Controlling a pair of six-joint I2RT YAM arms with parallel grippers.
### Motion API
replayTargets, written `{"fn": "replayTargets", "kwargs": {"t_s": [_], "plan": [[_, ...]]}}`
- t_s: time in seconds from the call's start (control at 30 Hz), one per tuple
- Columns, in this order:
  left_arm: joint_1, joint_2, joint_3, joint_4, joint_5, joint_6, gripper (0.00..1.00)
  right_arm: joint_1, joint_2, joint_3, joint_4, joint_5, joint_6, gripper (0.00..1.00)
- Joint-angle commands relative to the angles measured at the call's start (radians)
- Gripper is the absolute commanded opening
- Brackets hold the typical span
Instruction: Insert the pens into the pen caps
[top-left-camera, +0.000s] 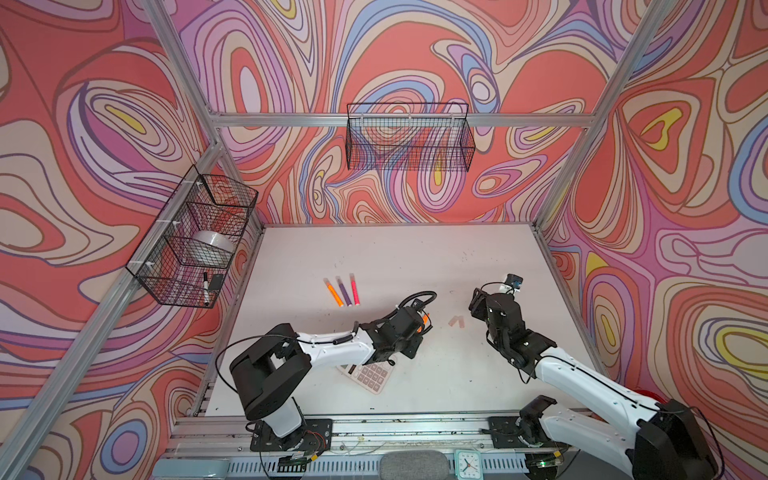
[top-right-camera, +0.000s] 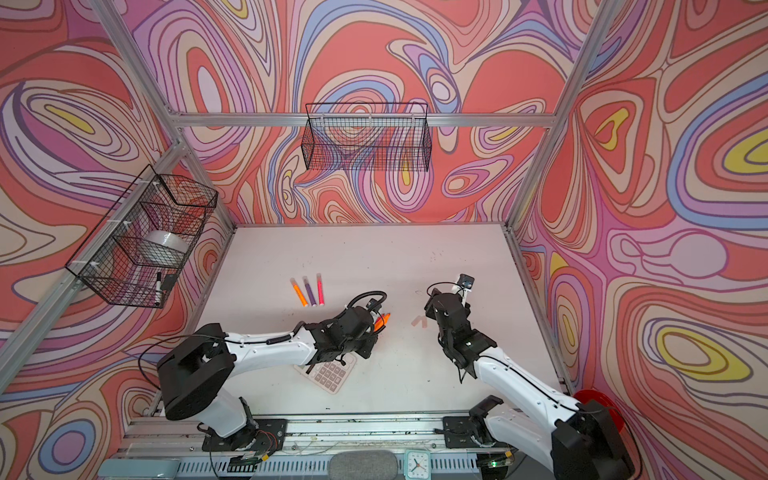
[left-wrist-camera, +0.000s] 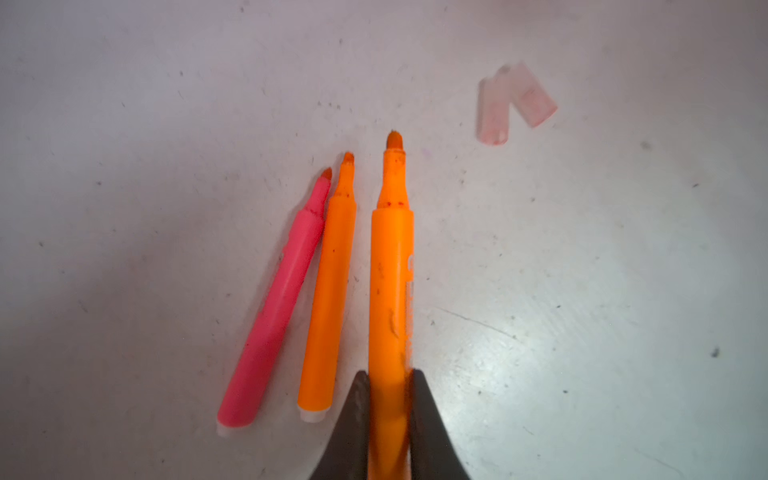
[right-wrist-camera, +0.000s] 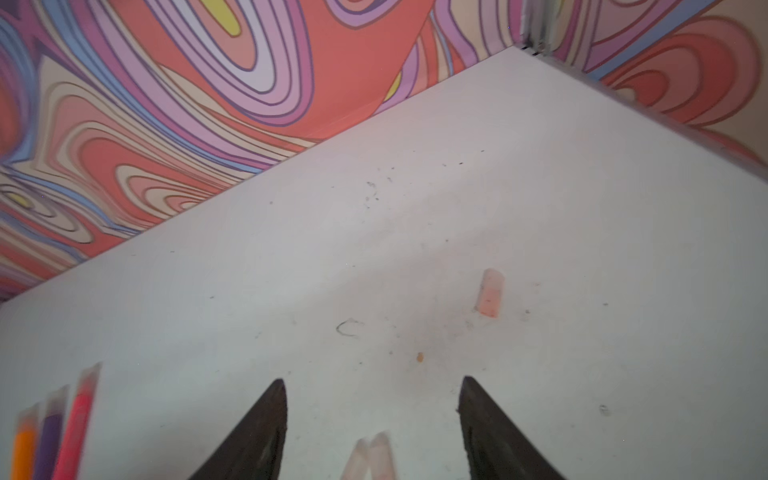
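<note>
My left gripper is shut on the barrel of a neon orange pen, whose uncapped tip points toward two pale pen caps lying in a V on the table. Another orange pen and a pink pen lie beside it. In both top views the left gripper is left of those caps. My right gripper hangs open over the same caps. A third cap lies farther off. Three capped pens, orange, purple and pink, lie side by side mid-table.
A calculator lies partly under the left arm. Wire baskets on the left wall hold a tape roll and a black-and-white marker. Another wire basket hangs on the back wall. A small clock stands at the front rail.
</note>
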Motion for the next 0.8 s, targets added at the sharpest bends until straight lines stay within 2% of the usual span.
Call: {"fn": "replayTargets", "kwargs": {"t_s": [0.0,0.1,0.3,0.53,0.77], "plan": [[-0.003,-0.049,-0.005,0.079,0.007,0.014,0.06,0.003,-0.035,-0.061,0.16,-0.264,0.094,0.67],[-0.003,-0.082,-0.026,0.128,-0.027,0.009,0.04,0.04,-0.035,-0.093,0.27,-0.33,0.151,0.65],[-0.003,-0.135,-0.054,0.189,-0.006,0.015,0.04,0.157,0.01,-0.087,0.383,-0.335,0.181,0.63],[-0.003,-0.143,-0.055,0.209,0.026,0.018,0.03,0.191,0.1,-0.089,0.488,-0.357,0.2,0.6],[-0.003,-0.163,-0.072,0.24,0.053,0.018,0.03,0.204,0.228,-0.075,0.588,-0.397,0.233,0.48]]}}
